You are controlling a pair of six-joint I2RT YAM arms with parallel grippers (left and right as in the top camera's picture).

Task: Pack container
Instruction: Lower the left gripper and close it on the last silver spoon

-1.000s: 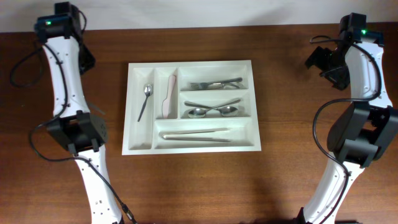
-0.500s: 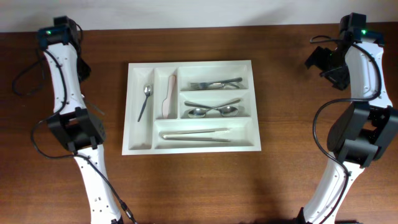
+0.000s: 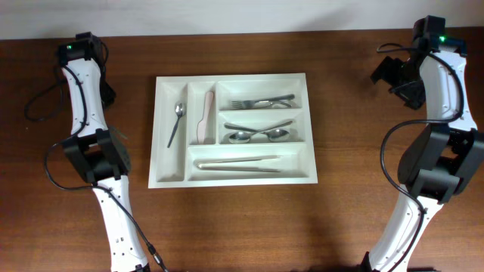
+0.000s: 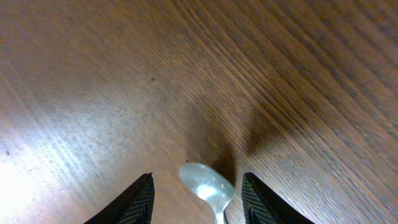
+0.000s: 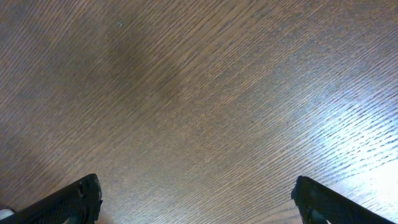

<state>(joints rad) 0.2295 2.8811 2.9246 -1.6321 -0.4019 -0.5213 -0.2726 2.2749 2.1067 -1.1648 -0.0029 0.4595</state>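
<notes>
Spoon pickup is not yet done; a spoon (image 4: 208, 185) is seen between the half-parted jaws of the left gripper (image 4: 198, 194), not yet gripped; the right gripper (image 5: 196, 199) is spread wide, empty; the container (image 3: 257, 76) lies well apart from both; a firm close is needed next

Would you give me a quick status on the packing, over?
Right gripper open, empty. Spoon bowl inside left gripper, not yet gripped. Container centre table, cutlery in all five compartments. Nothing blocking it.
</notes>
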